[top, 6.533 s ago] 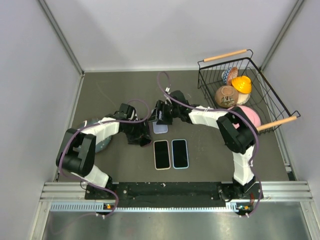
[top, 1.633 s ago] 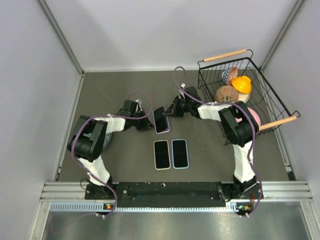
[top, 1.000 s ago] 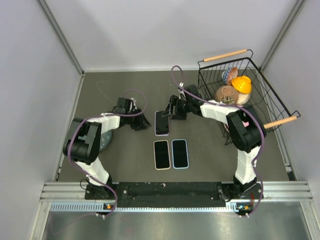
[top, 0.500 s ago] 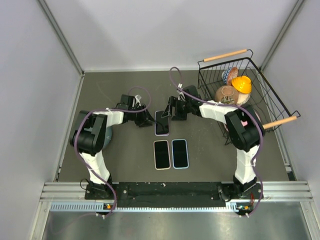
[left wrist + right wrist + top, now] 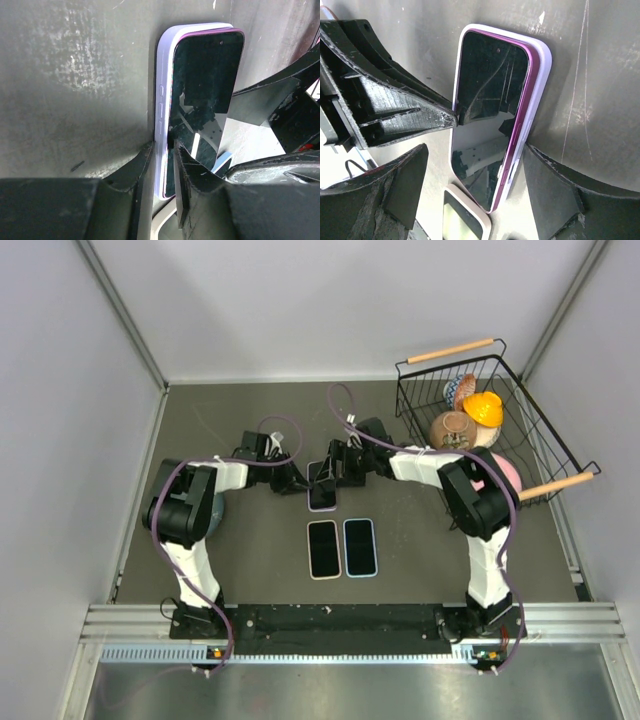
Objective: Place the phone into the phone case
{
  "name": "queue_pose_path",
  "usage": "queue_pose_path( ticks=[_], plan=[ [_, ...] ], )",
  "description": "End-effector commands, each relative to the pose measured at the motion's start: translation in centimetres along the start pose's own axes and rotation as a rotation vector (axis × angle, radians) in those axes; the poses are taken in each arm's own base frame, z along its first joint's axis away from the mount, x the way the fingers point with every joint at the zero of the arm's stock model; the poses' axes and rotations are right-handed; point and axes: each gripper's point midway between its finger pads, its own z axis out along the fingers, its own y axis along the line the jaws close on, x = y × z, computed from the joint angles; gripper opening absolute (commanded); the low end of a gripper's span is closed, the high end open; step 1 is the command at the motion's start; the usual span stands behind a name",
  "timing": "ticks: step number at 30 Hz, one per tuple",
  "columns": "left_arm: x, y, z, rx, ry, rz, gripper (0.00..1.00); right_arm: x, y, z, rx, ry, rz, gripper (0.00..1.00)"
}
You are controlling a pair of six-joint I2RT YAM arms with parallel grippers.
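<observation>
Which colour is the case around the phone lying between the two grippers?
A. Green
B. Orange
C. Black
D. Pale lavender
D: in the right wrist view the case shows as a pale lavender rim around the phone, whose screen is dark.

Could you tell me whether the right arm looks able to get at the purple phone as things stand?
Probably yes: the right gripper is open and straddles the purple phone in its lavender case; the left gripper pinches only one long edge.
</observation>
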Motion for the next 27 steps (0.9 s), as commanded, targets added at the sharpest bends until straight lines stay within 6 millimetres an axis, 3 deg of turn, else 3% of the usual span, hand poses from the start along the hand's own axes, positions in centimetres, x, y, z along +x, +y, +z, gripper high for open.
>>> queue_pose_path(
  ticks=[1,6,13,22,27],
  plan=[
    [1.9,0.6,0.5,0.025,0.047,-0.029,0.24,-1.0,4.6,-0.1,-0.205,-0.025,-0.030,0.75],
    [3.0,-0.2,-0.1,0.081,0.074,-0.059,0.18,-2.4,7.1,-1.1,-0.382,-0.064,0.017,0.75],
    [3.0,-0.3,-0.7,0.096,0.064,-0.054,0.18,-2.1,8.2,-1.9,-0.460,-0.047,0.013,0.72],
    [2.9,0.0,-0.7,0.079,0.063,-0.052,0.17,-1.4,5.6,-1.1,-0.361,-0.026,0.033,0.68],
    [3.1,0.4,-0.9,0.060,0.058,-0.045,0.18,-1.1,5.3,-1.0,-0.353,-0.023,0.020,0.53]
  ],
)
